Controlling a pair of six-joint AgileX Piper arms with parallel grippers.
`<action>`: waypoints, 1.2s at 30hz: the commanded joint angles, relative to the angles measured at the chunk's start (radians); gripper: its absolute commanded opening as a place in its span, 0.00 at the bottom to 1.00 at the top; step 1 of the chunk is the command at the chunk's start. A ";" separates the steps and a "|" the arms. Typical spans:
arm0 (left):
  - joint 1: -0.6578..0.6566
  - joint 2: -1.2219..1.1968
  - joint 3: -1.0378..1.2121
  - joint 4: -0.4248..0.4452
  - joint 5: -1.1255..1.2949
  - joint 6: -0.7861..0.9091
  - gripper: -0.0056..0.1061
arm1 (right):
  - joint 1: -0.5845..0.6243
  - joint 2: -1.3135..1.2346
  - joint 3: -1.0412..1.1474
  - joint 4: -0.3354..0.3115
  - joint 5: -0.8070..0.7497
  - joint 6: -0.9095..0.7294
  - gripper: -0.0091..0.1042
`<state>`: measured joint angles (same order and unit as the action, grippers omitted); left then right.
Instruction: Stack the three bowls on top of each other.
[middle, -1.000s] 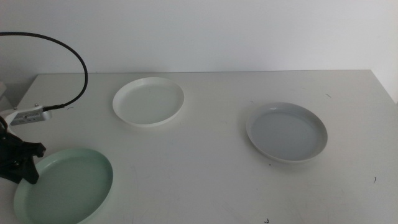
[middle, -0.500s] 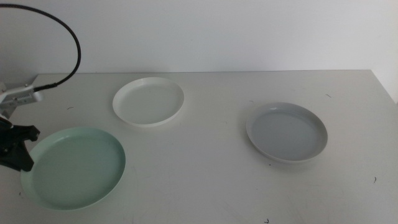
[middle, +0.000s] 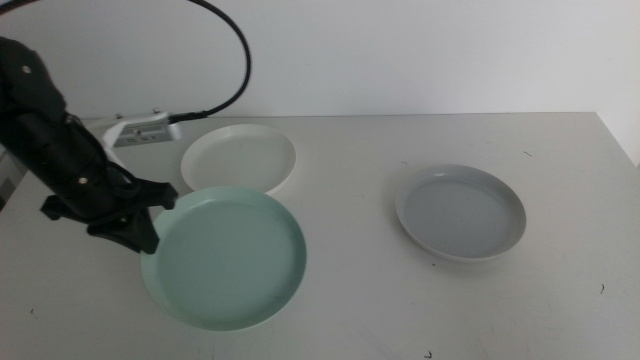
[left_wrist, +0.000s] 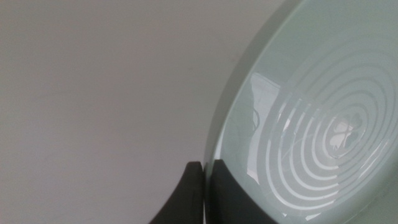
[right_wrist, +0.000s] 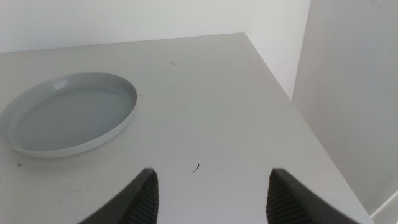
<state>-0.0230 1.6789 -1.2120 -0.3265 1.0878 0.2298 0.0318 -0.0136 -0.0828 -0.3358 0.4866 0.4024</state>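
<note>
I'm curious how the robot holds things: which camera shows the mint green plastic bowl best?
The middle view: the whole mint green plastic bowl shows there, held at its rim by the left gripper. The left wrist view shows only part of its rim and ringed surface, close up. The right wrist view misses it, showing the pale grey bowl instead.

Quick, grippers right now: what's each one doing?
Left gripper: shut on the mint green bowl, pinching its rim.
Right gripper: open, holding nothing, near the pale grey bowl.
</note>
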 joint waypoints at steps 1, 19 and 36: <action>-0.075 -0.040 -0.027 -0.039 -0.038 -0.064 0.05 | -0.007 -0.023 -0.023 -0.022 -0.069 -0.004 0.48; -0.366 0.143 -0.033 -0.188 -0.287 -0.098 0.05 | -0.007 -0.023 -0.023 -0.022 -0.069 -0.004 0.48; -0.377 0.214 -0.033 -0.265 -0.327 -0.011 0.24 | -0.007 -0.023 -0.023 -0.022 -0.069 -0.004 0.48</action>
<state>-0.3923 1.9431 -1.2162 -0.5556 0.7618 0.2151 0.0318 -0.0136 -0.0828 -0.3358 0.4866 0.4024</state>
